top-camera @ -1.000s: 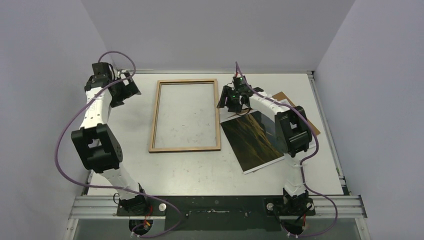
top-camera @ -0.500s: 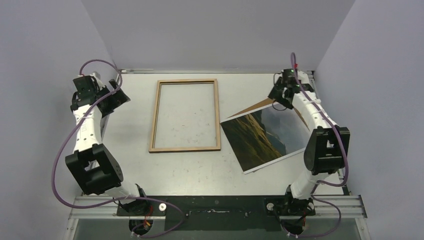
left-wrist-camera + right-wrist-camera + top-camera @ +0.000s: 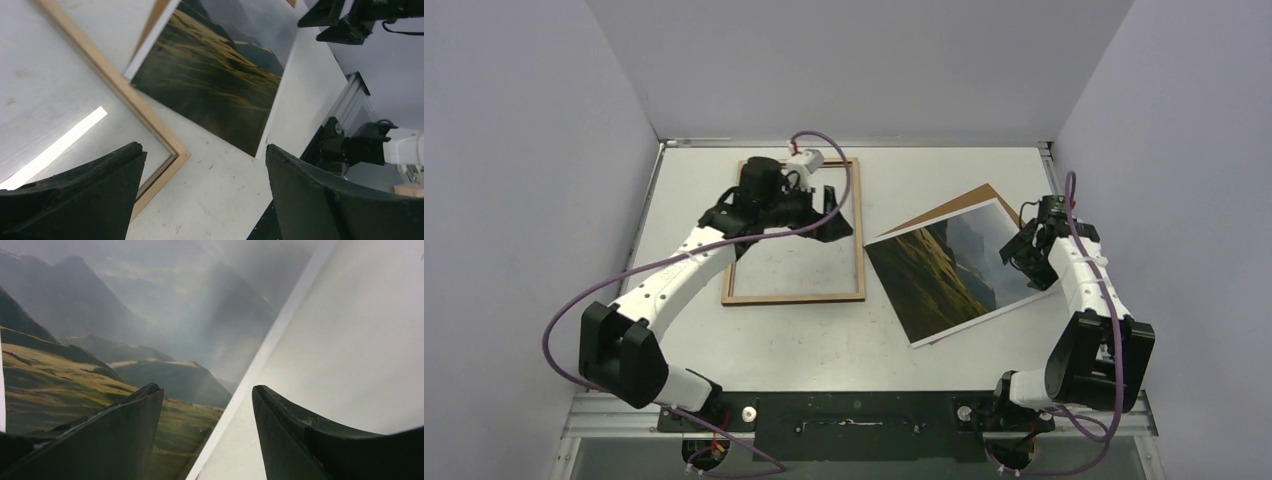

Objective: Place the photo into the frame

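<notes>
- My left hand (image 3: 829,212) hovered over the far right part of the frame (image 3: 794,297), fingers spread wide, gripping nothing.
- My right hand (image 3: 207,390) hung over the right edge of the photo (image 3: 929,280), fingers apart, empty.
- The photo lay skewed on the worktop (image 3: 824,345) just right of the frame, over a brown backing board (image 3: 972,198).
- The frame lay flat, light wood up.

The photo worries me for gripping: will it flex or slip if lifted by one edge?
Probably floppy: the photo is a thin sheet lying flat. Its glossy sheen suggests it may slip when pinched. Likely light, so easily pushed askew.
</notes>
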You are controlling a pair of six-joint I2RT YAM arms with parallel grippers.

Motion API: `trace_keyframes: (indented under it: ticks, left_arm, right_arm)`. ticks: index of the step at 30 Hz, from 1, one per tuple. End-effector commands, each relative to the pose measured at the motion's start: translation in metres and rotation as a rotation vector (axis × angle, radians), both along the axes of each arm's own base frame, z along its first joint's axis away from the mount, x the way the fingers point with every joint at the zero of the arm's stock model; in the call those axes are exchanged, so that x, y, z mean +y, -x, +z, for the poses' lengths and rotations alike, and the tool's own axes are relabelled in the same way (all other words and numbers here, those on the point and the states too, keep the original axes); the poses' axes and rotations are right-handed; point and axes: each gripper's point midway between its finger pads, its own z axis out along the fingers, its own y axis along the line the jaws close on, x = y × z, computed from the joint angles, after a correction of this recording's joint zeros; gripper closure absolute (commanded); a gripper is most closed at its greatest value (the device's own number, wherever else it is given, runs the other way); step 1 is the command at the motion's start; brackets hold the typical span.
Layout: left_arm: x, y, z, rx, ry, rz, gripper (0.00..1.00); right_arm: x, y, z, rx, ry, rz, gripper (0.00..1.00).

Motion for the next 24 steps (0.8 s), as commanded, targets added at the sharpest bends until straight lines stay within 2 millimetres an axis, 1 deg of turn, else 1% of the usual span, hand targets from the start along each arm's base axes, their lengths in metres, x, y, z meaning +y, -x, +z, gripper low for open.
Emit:
trace_keyframes:
  ticks: [1,3,5,6,7,10,12,13,16,19,20,22,24]
  left_arm:
    - [-0.075,0.011,0.001,-0.046,0.087,-0.193,0.13]
    - [-0.109,0.019,-0.006,-0.017,0.100,-0.290,0.16]
    - [-0.137,0.024,-0.017,0.007,0.101,-0.352,0.19]
    - [-0.150,0.026,-0.023,0.018,0.105,-0.384,0.20]
    - [-0.162,0.025,-0.025,0.019,0.110,-0.399,0.22]
    - [-0.196,0.025,-0.048,0.068,0.115,-0.437,0.31]
    - [-0.212,0.024,-0.064,0.110,0.111,-0.442,0.35]
    - [-0.220,0.024,-0.078,0.136,0.098,-0.450,0.37]
    - [-0.232,0.025,-0.106,0.172,0.042,-0.442,0.39]
    - [-0.237,0.026,-0.127,0.184,-0.005,-0.442,0.39]
    - [-0.236,0.026,-0.136,0.192,-0.022,-0.441,0.41]
    - [-0.230,0.022,-0.159,0.216,-0.097,-0.429,0.45]
    - [-0.224,0.021,-0.178,0.237,-0.169,-0.436,0.52]
  right_arm:
    - [0.026,0.014,0.000,-0.068,-0.196,-0.021,0.33]
    - [0.028,0.021,0.010,-0.109,-0.204,-0.034,0.33]
    - [0.028,0.030,0.014,-0.116,-0.203,-0.045,0.32]
    - [0.028,0.036,0.012,-0.103,-0.208,-0.051,0.32]
    - [0.029,0.042,0.009,-0.087,-0.215,-0.057,0.32]
    - [0.035,0.054,-0.002,-0.063,-0.246,-0.074,0.33]
    - [0.037,0.059,-0.008,-0.067,-0.257,-0.090,0.33]
    - [0.037,0.062,-0.011,-0.067,-0.260,-0.096,0.33]
    - [0.038,0.070,-0.022,-0.045,-0.263,-0.114,0.33]
    - [0.040,0.073,-0.030,-0.039,-0.277,-0.127,0.33]
    - [0.043,0.073,-0.032,-0.044,-0.291,-0.119,0.33]
    - [0.049,0.073,-0.036,-0.047,-0.337,-0.123,0.33]
    - [0.053,0.074,-0.041,-0.046,-0.370,-0.147,0.34]
